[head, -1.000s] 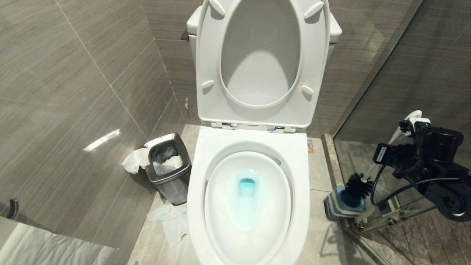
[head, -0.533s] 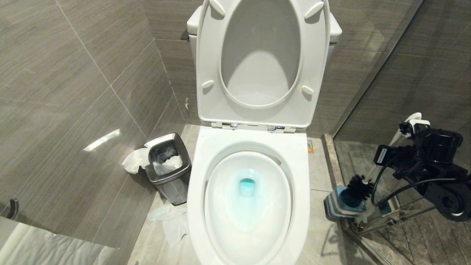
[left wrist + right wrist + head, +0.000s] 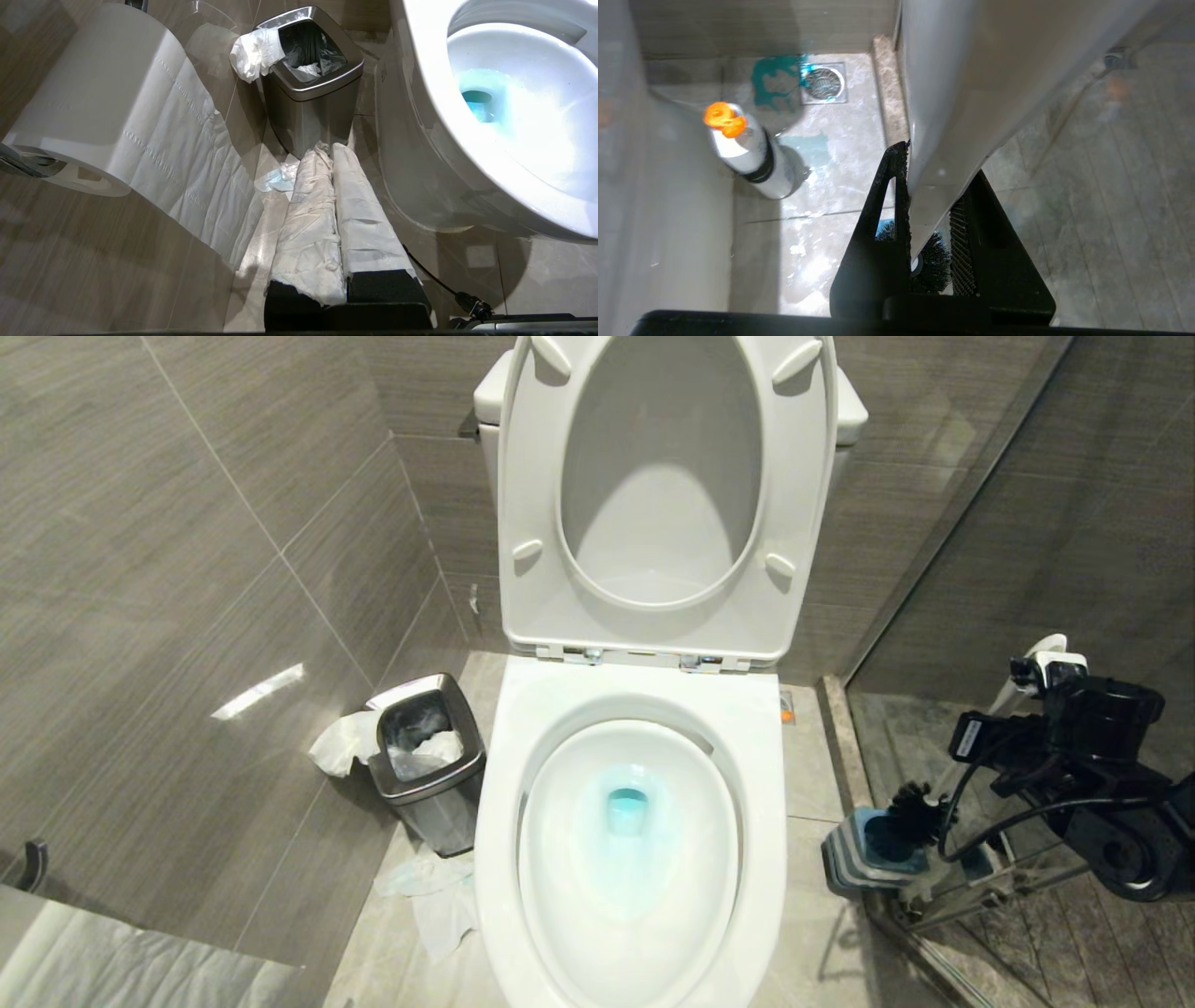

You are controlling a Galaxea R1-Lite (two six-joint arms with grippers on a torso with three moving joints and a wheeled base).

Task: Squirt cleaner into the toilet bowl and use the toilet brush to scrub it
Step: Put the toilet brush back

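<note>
My right gripper (image 3: 927,224) is closed on the white handle of the toilet brush (image 3: 1013,686); in my right wrist view the two black fingers (image 3: 887,210) press on both sides of the flat handle, which passes between them. In the head view this gripper is at the right side, beside the glass partition (image 3: 980,504), and the handle leans upward to its rounded end near my wrist. The black bristle head (image 3: 910,800) is at the mouth of the blue-topped holder (image 3: 864,849), which stands on the floor (image 3: 812,756) just beside the right side of the toilet bowl (image 3: 644,709). I cannot tell if the bristles touch the holder. The bowl is in the middle in front of me, with seat and lid (image 3: 663,495) raised against the wall, and blue water (image 3: 627,807) lies at its bottom. My left gripper (image 3: 334,219) is shut and holds nothing; its fingers are wrapped in white paper and it hangs low at the left side of the bowl, pointing toward the steel waste bin (image 3: 310,70). The bin stands on the floor near the left side of the bowl, with crumpled paper (image 3: 341,742) over its rim. A toilet paper roll (image 3: 88,93) hangs on the wall near my left gripper. Between the toilet and the glass, a white bottle with an orange cap (image 3: 747,149) stands near a floor drain (image 3: 824,84).
</note>
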